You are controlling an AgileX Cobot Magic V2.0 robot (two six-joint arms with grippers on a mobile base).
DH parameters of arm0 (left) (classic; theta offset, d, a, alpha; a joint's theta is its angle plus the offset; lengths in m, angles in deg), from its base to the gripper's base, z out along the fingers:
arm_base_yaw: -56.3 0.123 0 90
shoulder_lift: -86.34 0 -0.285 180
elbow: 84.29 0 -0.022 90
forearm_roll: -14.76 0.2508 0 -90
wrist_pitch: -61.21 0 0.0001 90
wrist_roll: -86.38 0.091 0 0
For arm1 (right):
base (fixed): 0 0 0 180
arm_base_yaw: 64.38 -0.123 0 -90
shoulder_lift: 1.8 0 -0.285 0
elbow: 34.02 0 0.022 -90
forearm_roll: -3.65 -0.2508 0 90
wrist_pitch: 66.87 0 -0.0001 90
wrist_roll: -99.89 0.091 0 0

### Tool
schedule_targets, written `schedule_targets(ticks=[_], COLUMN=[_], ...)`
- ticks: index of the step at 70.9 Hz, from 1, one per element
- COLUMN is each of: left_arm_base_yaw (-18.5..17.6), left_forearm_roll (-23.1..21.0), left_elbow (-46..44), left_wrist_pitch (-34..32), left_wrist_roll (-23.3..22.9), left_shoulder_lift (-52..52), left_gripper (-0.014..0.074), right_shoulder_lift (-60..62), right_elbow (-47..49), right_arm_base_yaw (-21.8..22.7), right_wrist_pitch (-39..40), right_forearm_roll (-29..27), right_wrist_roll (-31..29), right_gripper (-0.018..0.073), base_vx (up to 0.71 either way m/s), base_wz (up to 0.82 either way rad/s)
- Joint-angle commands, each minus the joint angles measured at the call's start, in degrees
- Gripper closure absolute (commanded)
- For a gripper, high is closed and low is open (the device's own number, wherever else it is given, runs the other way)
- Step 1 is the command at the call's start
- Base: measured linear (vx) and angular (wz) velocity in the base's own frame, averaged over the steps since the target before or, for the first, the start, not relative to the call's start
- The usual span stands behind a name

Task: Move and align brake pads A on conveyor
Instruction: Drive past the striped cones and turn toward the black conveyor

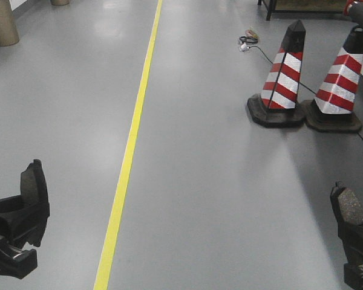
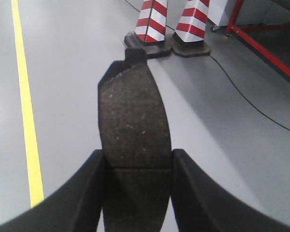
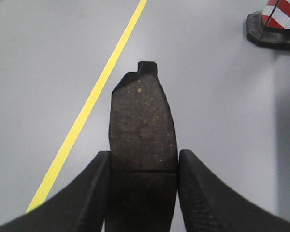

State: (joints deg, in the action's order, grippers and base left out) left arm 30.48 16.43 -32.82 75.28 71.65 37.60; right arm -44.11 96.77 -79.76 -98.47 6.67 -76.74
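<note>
Each of my grippers holds one brake pad above the grey floor. My left gripper [image 2: 137, 162] is shut on a dark gritty brake pad [image 2: 133, 116] with a centre groove; the front view shows this pad [image 1: 36, 184] at lower left, standing on end. My right gripper [image 3: 144, 162] is shut on a second brake pad [image 3: 142, 123], its tab pointing away; the front view has that pad [image 1: 349, 205] at the lower right edge. The conveyor is out of view.
A yellow floor line [image 1: 130, 151] runs down the middle-left of the grey floor. Two red-and-white striped cones [image 1: 284, 75] [image 1: 342, 75] stand at the right, with a black cable [image 1: 263, 54] trailing past them. A red frame [image 2: 261, 43] shows in the left wrist view.
</note>
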Motion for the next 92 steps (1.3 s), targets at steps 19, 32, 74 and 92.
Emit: schedule_targets(ticks=[19,32,74,92], left_arm_base_yaw=[-0.19,-0.19,-0.19,-0.19], left_forearm_roll=[0.07,0.07,0.07,0.07], left_elbow=[-1.7,-1.7,-1.7,-1.7], left_wrist_pitch=[-5.31,-5.31,-5.28,-5.28], left_wrist_roll=[0.07,0.07,0.07,0.07], left_shoulder_lift=[0.37,0.37,0.59,0.59], left_gripper=[0.0388,0.0388,0.0388,0.0388], right_shoulder_lift=[0.0,0.0,0.0,0.0], right_elbow=[1.74,1.74,1.74,1.74], right_arm_base_yaw=[0.26,0.26,0.26,0.26], right_wrist_pitch=[4.76,4.76,4.73,4.78], right_forearm_roll=[0.21,0.21,0.21,0.21], right_wrist_roll=[-0.41,-0.41,-0.41,-0.41], right_gripper=[0.0517,0.0517,0.0517,0.0517], base_vx=[0.71,0.7,0.68,0.64], base_wz=[0.02,0.0,0.03,0.0])
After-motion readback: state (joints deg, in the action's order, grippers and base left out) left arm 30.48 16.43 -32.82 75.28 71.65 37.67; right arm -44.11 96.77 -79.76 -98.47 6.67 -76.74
